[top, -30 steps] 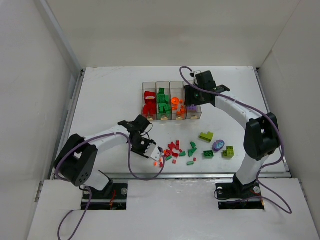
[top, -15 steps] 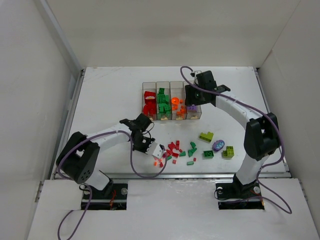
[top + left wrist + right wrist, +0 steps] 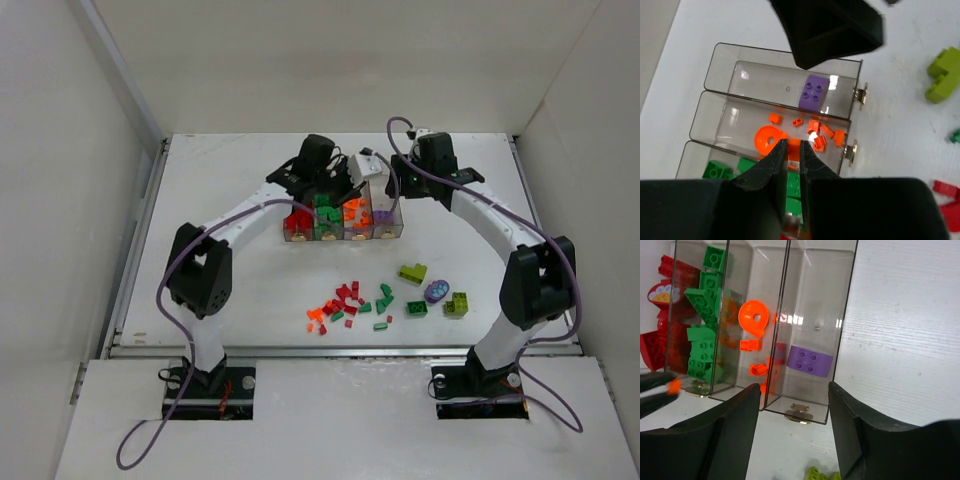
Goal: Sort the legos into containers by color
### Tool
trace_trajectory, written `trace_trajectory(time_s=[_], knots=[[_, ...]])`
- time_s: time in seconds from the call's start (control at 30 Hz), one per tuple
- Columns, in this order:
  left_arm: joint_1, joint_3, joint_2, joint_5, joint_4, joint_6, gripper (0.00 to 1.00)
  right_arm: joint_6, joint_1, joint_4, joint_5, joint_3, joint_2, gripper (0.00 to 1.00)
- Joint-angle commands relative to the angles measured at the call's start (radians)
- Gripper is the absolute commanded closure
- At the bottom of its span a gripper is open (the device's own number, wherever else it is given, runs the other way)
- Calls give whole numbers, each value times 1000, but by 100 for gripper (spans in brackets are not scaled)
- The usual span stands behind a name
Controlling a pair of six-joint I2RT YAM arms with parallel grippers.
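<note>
We are counting four clear bins joined in a row at the far side of the table, one colour in each. From the right wrist we are seeing red bricks in the first, a stack of green bricks in the second, and orange in the third: one orange ring with a few small bits. The fourth is holding a single purple brick.

The left gripper is hanging over the row, about where the orange bin meets the green one. Its fingers are clenched tight. At the left edge of the right wrist view we are catching those dark fingertips pinching one small orange bit. The overhead camera is too far off to show that piece.

The right gripper is hovering over the purple bin with its fingers spread wide and nothing between them.

Only the overhead view is giving us the whole loose pile on the near half of the table. There are two lime pieces, one purple oval piece and one larger green brick. Left of them lies a scatter of red, green and orange bits, too small for us to count. The left wrist is showing just one lime piece, a bit of green and some red.
</note>
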Motion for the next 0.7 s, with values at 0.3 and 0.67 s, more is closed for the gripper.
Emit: trace_trajectory(time_s=[0.3,0.67], knots=[[10,130,223,-117,123,-118,75,-40,-31,1,27,77,6,38],[0,37,58,-195,114,-161,0,-49,-21,-42,85,48,-69,38]])
